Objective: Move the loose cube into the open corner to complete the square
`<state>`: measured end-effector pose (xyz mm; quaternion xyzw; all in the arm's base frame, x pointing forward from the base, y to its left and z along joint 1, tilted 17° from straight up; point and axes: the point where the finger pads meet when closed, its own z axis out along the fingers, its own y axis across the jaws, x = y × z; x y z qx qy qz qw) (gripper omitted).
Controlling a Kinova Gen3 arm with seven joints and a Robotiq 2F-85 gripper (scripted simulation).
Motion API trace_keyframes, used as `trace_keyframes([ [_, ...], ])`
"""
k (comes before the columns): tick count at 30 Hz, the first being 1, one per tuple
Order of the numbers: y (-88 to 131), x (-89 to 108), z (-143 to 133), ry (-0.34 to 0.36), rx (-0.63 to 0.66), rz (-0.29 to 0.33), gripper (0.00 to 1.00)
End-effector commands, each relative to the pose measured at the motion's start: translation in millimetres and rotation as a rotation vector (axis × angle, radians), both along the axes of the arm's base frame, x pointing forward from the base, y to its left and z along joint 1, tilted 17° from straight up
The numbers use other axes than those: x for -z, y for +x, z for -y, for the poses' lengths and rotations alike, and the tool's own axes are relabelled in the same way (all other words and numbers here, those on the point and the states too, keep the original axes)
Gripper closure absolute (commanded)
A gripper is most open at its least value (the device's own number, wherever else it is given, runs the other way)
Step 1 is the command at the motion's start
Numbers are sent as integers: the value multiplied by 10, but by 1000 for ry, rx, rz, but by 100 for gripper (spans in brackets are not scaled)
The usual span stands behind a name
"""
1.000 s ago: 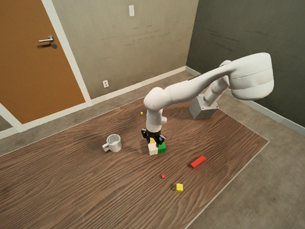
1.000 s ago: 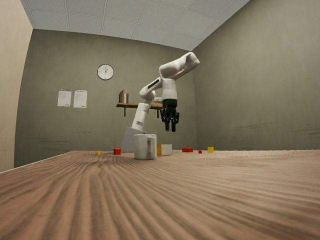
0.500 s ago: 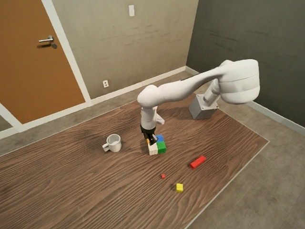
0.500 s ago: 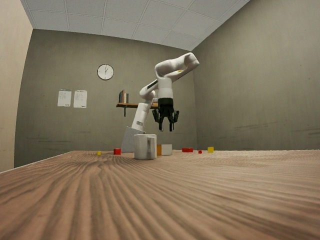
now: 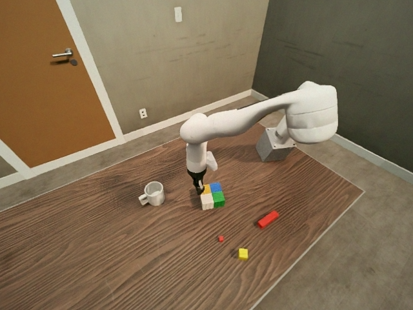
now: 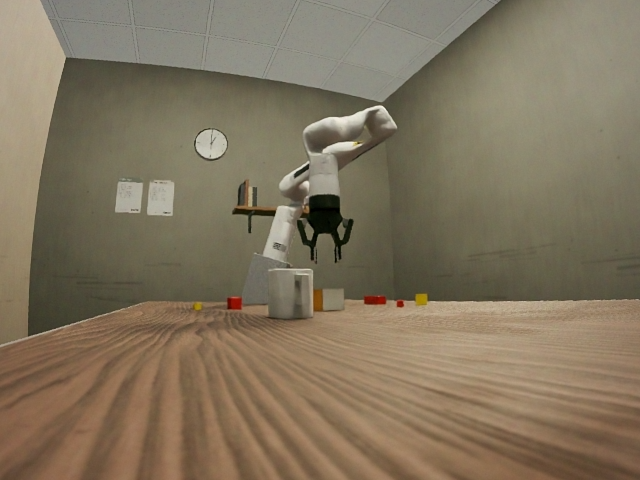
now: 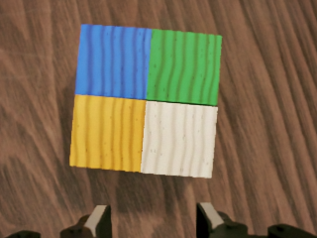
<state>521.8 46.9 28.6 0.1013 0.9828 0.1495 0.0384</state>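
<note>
Wrist view: the blue cube (image 7: pixel 113 61), green cube (image 7: pixel 184 66), yellow cube (image 7: pixel 108 133) and white cube (image 7: pixel 179 139) formed a tight square on the tabletop (image 7: pixel 267 124). The gripper (image 7: pixel 154 220) hung above them, fingers apart and holding nothing.

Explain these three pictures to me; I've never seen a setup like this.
A white robot arm stands on a wooden table, ending in a black two-fingered pincer. One picture looks down from above, one looks low across the table, and one is taken from the wrist, straight down past the fingertips. Below the pincer sit four cubes in a tight square: blue, green, yellow and white. Also on the table are a white mug, a red block and a few small pieces. The pincer hangs half open above the cubes, holding nothing.
</note>
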Motion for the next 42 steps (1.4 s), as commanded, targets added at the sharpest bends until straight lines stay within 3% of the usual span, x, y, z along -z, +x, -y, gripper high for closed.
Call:
trace_keyframes([
  [1, 28, -1, 61, 5, 40, -13, 46],
  [26, 31, 26, 85, 10, 88, -29, 46],
  [42, 57, 238, 21, 10, 87, -29, 46],
])
